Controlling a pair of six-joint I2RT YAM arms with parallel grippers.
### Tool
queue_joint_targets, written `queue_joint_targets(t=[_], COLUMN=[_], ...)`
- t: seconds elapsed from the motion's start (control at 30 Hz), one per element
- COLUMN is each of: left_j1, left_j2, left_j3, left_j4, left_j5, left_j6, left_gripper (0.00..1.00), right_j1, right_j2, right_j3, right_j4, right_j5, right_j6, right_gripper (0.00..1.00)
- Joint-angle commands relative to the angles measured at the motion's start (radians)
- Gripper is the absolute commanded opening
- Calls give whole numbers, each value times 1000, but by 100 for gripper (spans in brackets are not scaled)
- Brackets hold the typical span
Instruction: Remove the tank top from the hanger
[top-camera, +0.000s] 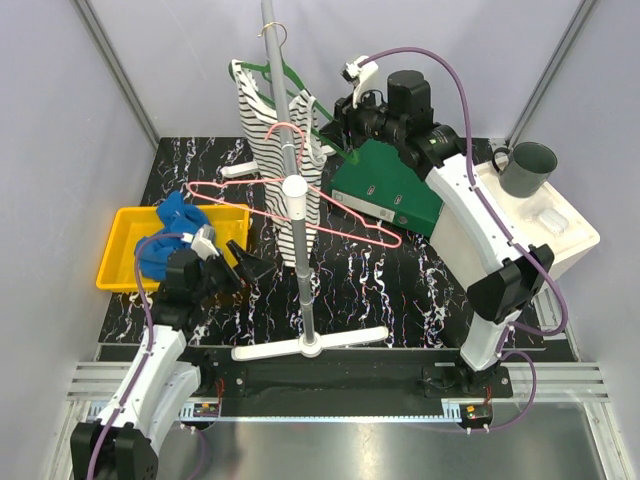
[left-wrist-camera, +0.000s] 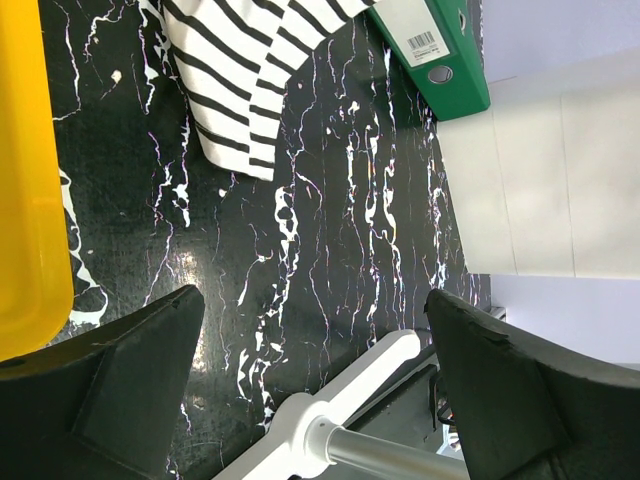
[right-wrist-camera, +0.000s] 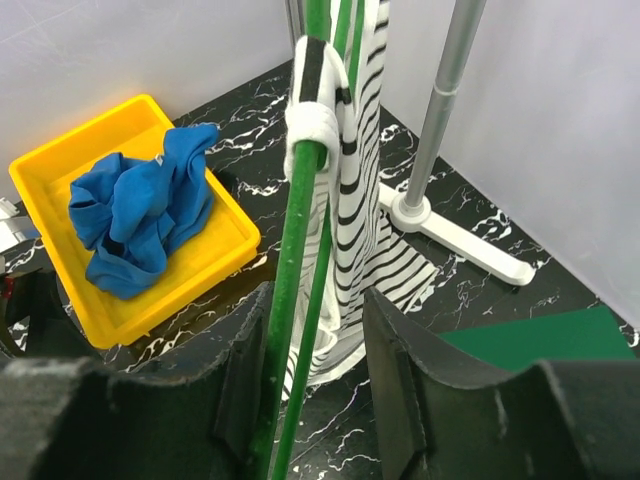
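Glossy black marbled table (top-camera: 400, 290); soft striped cloth tank top (top-camera: 270, 140); smooth green hanger (right-wrist-camera: 300, 260); shiny metal pole (top-camera: 285, 130); yellow plastic tray (top-camera: 120, 240).

You can see a barcode sticker (left-wrist-camera: 424, 43) on the green binder (left-wrist-camera: 440, 60); its digits are too small to read.

two white-shelled arms with chunky black joints, purple cables looping along both, left gripper (top-camera: 243, 268) with matte black wedge fingers (left-wrist-camera: 110, 395), right gripper (top-camera: 332, 128) all black too, small white connector block on top, black base plates on a rail
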Motion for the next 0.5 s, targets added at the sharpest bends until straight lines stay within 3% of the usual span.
queue_joint_targets(t=[0.0, 0.47], left_j1=[-3, -3], left_j2=[-31, -59], left_j3=[45, 62], left_j4=[-6, -45], left_j5=[-2, -23], left_j6=[19, 19], left_gripper=[96, 96], right_j1=[-5, -25], right_j2=[-99, -238], right_j3=[9, -145], right_j4=[76, 265], right_j5=[-5, -14], right_j6=[-15, 149], right_gripper=[0, 0])
